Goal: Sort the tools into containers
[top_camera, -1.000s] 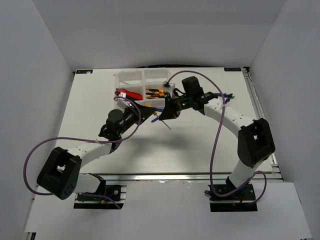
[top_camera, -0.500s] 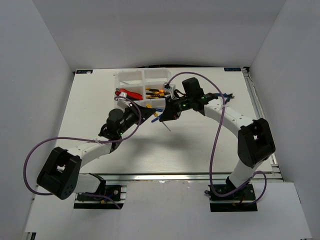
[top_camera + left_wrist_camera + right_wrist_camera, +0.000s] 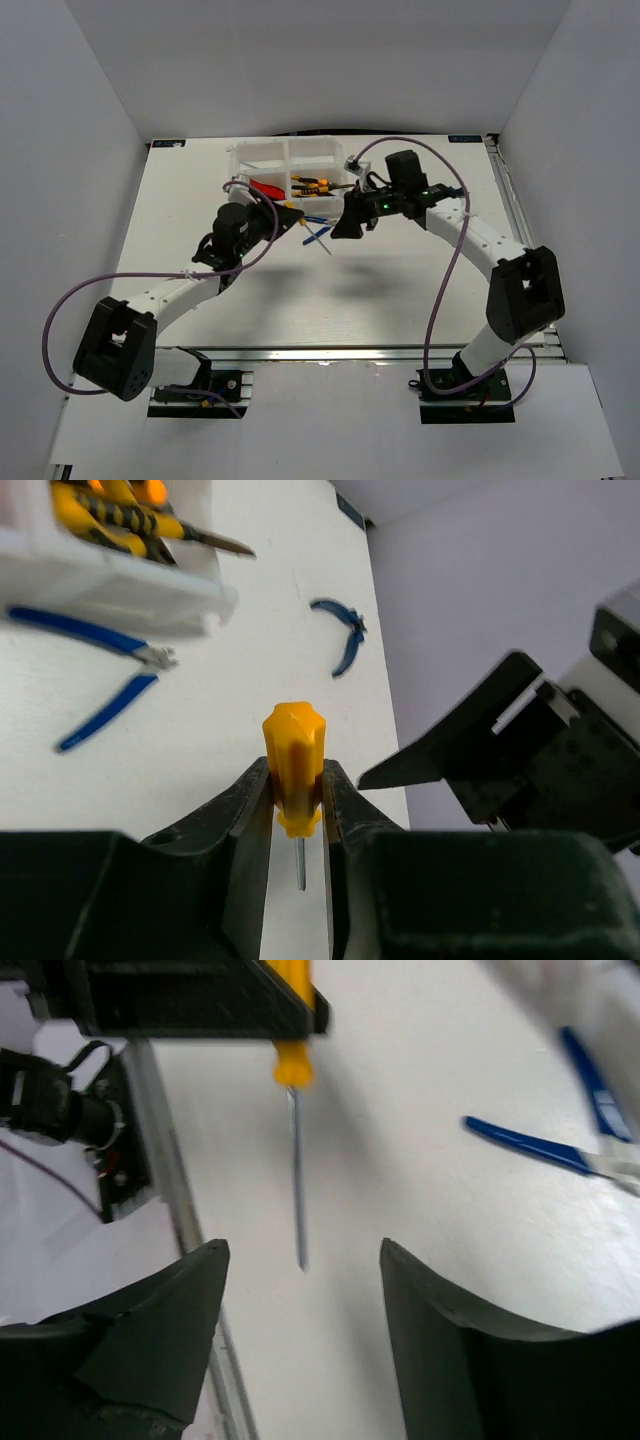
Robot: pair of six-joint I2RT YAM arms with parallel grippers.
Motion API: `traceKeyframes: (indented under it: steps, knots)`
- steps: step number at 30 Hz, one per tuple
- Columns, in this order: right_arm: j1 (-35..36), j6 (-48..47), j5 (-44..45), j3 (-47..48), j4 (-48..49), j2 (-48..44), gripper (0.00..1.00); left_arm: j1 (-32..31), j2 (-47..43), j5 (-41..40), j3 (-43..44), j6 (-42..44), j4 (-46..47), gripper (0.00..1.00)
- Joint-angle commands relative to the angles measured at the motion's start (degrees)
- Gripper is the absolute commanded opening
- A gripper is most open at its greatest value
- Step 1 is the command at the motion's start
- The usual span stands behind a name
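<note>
My left gripper [image 3: 295, 770] is shut on the yellow handle of a thin screwdriver [image 3: 292, 750], held above the table just in front of the white organiser tray [image 3: 262, 150]. In the right wrist view the screwdriver's shaft [image 3: 296, 1180] hangs free. My right gripper [image 3: 300, 1248] stands open just off the tip, touching nothing. In the top view it [image 3: 350, 222] faces the left gripper [image 3: 298, 222]. Red cutters [image 3: 262, 187] and yellow-and-black pliers [image 3: 312, 184] lie in the tray's near compartments. Blue-handled pliers [image 3: 100, 670] lie on the table against the tray's front.
A second pair of blue pliers [image 3: 340, 645] lies on the table farther to the right. The tray's far compartments [image 3: 300, 152] look white inside. Purple cables [image 3: 440, 260] loop off both arms. White walls close in the table on three sides.
The right gripper has opened, let go of the screwdriver's shaft and drawn back to the right. The left gripper has kept its hold on the handle and shifted slightly.
</note>
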Motion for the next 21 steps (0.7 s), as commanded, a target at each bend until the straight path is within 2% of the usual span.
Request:
traceKeyframes:
  steps: [1,2,3,4,6,8,9,10,11,13,14,16,21]
  knots:
    - [-3.48,-7.08,3.02,0.05,-2.34,-5.54,0.70,3.90,-0.24,-1.75,5.81,2.66,-5.50,0.00]
    - [-4.18,-8.51,6.43,-1.08,-2.17,-6.86,0.80,5.04,0.90,-2.01,6.79,2.31,-6.29,0.00]
    - [-4.27,-10.78,13.43,-2.49,-1.21,-8.70,0.89,6.36,1.69,-1.84,7.76,1.96,-6.39,0.00]
    - [-4.19,-15.68,16.72,-4.33,2.63,-13.25,0.89,8.90,2.48,-1.57,8.81,1.69,-6.56,0.00]
    - [-4.71,-18.53,24.09,-12.32,8.52,-18.28,0.89,12.33,5.73,-2.62,13.46,0.73,-8.13,0.00]
    - [-7.77,-21.17,22.04,-18.29,13.20,-24.35,0.89,14.45,8.80,-3.32,18.98,-0.68,-8.58,0.00]
    - [-9.36,-22.22,14.02,-19.28,13.04,-25.67,0.88,16.37,12.13,-4.20,21.10,-1.03,-9.63,0.00]
    - [-10.33,-22.84,11.15,-19.72,11.12,-26.90,0.82,17.26,13.90,-4.99,23.30,-1.21,-10.07,0.00]
    - [-11.38,-23.11,9.12,-19.82,9.63,-26.92,0.64,17.88,15.74,-6.83,27.50,-1.82,-10.43,0.00]
    - [-11.92,-24.16,6.21,-19.38,6.29,-26.48,0.37,20.08,21.02,-9.29,31.30,-2.79,-11.05,0.00]
    - [-12.70,-23.55,5.86,-19.38,4.88,-26.48,0.15,20.61,22.69,-11.13,32.97,-3.66,-10.87,0.00]
    - [-13.59,-23.02,4.62,-20.60,4.69,-27.17,0.08,22.19,27.68,-12.55,38.07,-5.16,-10.52,0.00]
    - [-15.79,-22.06,4.09,-23.24,5.39,-29.29,0.08,23.77,37.28,-15.02,48.44,-6.13,-12.36,0.00]
